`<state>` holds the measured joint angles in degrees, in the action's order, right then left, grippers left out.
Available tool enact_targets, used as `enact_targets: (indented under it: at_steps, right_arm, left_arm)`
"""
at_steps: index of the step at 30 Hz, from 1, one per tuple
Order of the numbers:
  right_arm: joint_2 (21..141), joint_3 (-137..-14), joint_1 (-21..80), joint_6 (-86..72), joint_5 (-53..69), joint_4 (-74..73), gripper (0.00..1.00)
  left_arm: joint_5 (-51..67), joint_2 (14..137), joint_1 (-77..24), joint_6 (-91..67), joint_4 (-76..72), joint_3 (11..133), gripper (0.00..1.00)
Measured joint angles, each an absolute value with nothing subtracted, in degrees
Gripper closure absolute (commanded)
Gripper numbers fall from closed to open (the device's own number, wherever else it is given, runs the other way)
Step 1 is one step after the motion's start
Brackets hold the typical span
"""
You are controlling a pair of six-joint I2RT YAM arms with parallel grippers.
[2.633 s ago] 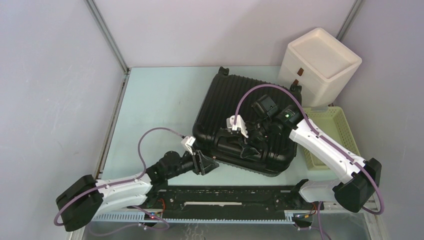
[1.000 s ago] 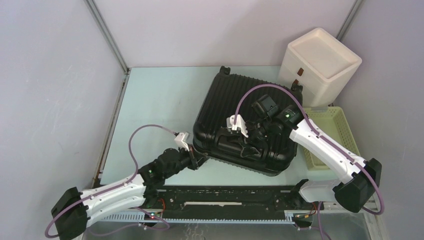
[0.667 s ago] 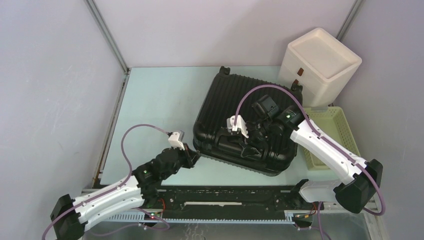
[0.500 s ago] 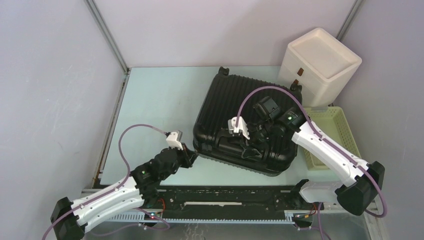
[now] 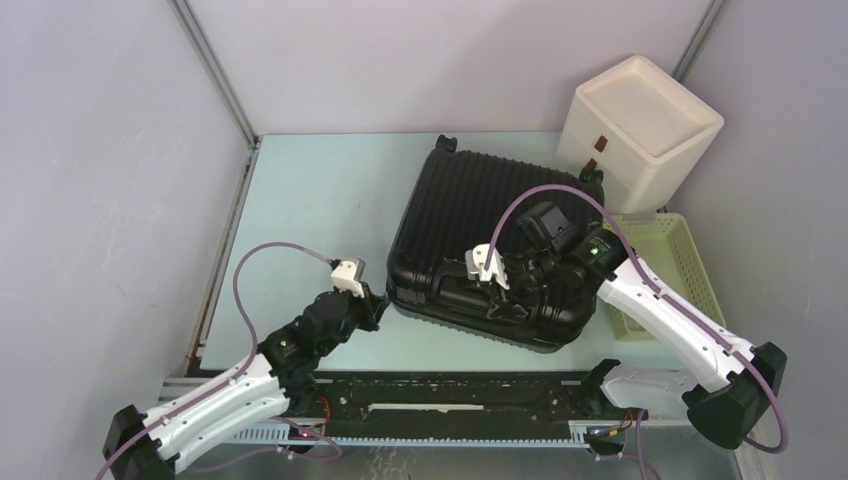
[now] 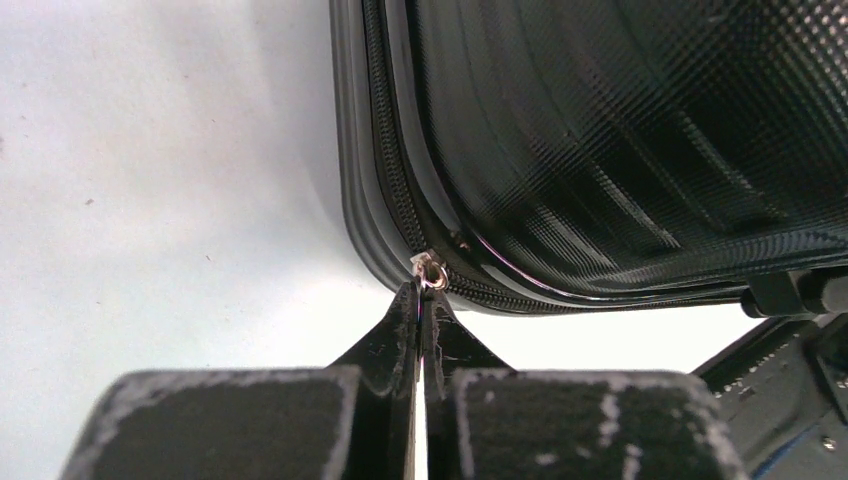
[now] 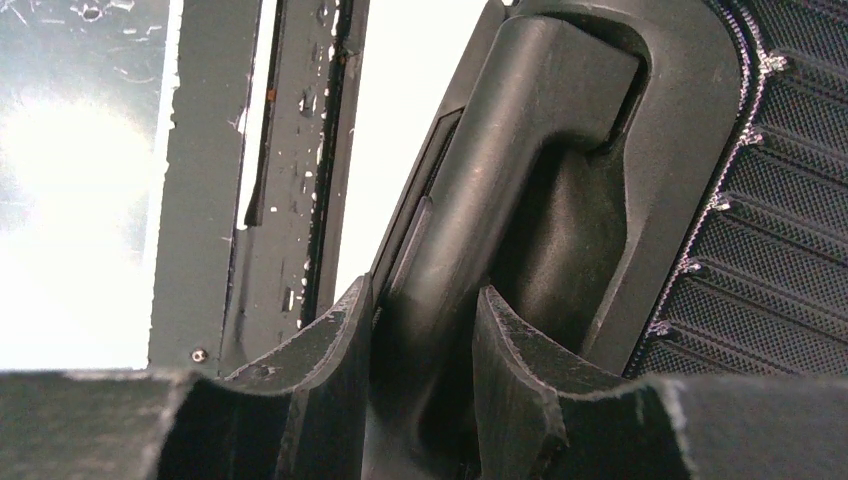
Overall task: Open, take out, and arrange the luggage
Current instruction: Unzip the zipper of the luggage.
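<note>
The luggage (image 5: 480, 200) is a black ribbed hard-shell suitcase lying flat and closed on the table. At its near-left corner, my left gripper (image 5: 378, 305) is shut on the small metal zipper pull (image 6: 433, 275), with the fingertips (image 6: 421, 300) pressed together just below the zip line. The suitcase shell (image 6: 620, 130) fills the upper right of the left wrist view. On the near side of the lid, my right gripper (image 5: 515, 285) is shut on the black carry handle (image 7: 500, 170). That handle runs between both fingers (image 7: 420, 310), beside the ribbed shell (image 7: 790, 230).
A white boxy container (image 5: 645, 125) stands at the back right, touching the suitcase's far corner. A pale yellow slatted basket (image 5: 665, 250) sits to the right of the suitcase, partly under my right arm. A black rail (image 5: 450, 390) runs along the near table edge. Bare table (image 5: 310, 200) lies to the left.
My left gripper has slid left along the suitcase's near edge to its near-left corner, now shut on the zipper pull. My right arm has shifted slightly right while holding the handle.
</note>
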<state>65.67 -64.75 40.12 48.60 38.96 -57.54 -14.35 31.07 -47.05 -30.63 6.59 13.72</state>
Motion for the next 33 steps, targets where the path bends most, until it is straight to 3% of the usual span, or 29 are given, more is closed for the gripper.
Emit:
enact_targets:
  at_steps: [9,22,33]
  right_arm:
    - [64.97,-65.23,44.21,53.91,35.05,-60.29,1.0]
    - [64.62,-66.85,51.72,59.88,25.15,-62.89,1.0]
    - [63.92,-66.85,40.82,70.17,30.76,-67.92,1.0]
  left_arm:
    - [-14.35,26.24,-46.68,-25.26,8.14,12.99,1.0]
    - [-14.35,9.82,-46.7,-30.96,16.53,9.02,1.0]
    - [-13.45,16.08,-46.63,-32.03,8.14,8.56,1.0]
